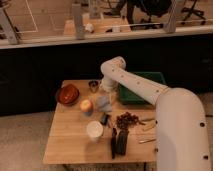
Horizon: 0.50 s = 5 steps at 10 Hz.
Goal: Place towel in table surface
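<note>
Camera view: towel [103, 104] is a grey-blue bunch lying mid-desk [70, 145], just right of the apple [86, 105]. Gripper [107, 93] sits over the towel's far edge. I can't tell if it's touching, or whether it's open or clamped. Metal cup [93, 86] is just far-left of the gripper, red bowl [67, 94] further left. Green tray [145, 85] is to the right, white cup [94, 130] on the near side.

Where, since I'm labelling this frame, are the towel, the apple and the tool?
Towel [103, 105]: camera view, middle of the cloth.
Apple [86, 105]: camera view, its upper face.
Tool [106, 94]: camera view, its tip, directly above the towel.
</note>
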### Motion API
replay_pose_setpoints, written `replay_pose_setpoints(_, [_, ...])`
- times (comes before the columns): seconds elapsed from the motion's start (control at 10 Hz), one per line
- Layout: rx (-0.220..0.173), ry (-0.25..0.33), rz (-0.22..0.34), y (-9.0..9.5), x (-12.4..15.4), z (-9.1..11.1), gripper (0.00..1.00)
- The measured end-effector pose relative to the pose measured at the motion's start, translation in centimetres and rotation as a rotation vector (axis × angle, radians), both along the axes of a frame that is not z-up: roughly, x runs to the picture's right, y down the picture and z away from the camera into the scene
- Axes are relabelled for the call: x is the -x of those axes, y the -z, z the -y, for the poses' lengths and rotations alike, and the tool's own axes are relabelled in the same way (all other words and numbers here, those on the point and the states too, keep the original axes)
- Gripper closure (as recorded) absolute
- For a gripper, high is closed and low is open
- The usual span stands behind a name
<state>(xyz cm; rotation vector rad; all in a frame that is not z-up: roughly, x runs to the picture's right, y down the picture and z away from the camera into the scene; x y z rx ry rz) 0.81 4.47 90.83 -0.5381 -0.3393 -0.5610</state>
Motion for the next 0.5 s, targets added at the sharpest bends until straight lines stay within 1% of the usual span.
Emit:
replay_pose_setpoints(0.2, [0.006,0.012,0.022,-1.4,1.2,-1.1,0.42])
replay_pose_setpoints(0.5, [0.02,0.012,0.026,-3.2,1.3,-2.2,0.42])
